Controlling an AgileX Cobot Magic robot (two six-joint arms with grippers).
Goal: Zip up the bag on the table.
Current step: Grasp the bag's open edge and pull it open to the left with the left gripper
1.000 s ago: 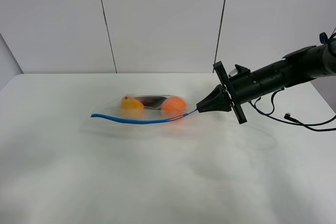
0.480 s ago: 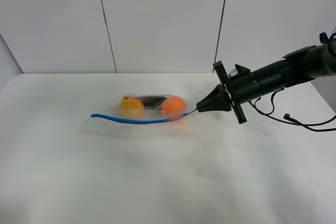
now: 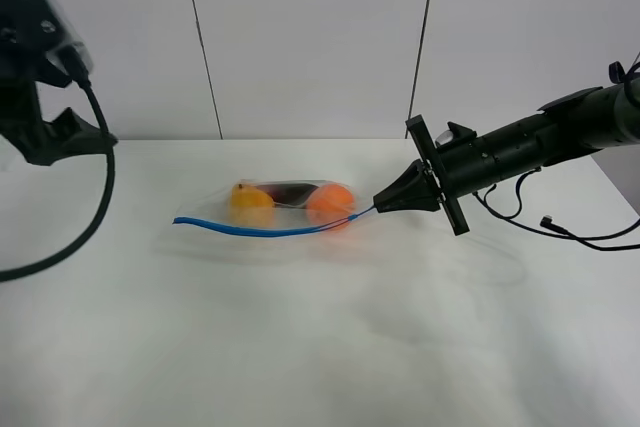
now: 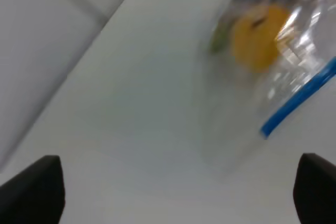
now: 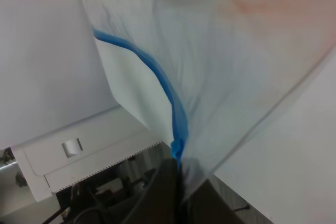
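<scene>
Near the middle of the tabletop (image 3: 300, 347) we find the bag (image 3: 275, 217) lying flat, its zipper strip (image 3: 270, 231) running along the edge facing the high camera. Our right pincer (image 3: 383, 205) is closed tight on the strip's right end, holding it taut. Our left pincer (image 4: 173, 190) is spread wide with nothing in it, looking down at the bag's other end; its arm hangs well apart from the bag, over the far left of the tabletop.

We judge the step to be anchoring one end while the free arm approaches. Next, the left pincer should descend onto the strip, pinch it and run along it.

We count one bag, one strip and two pincers. Inside the bag are a yellow fruit (image 3: 250, 202), an orange fruit (image 3: 330, 201) and one dark item (image 3: 290, 190) between them.
</scene>
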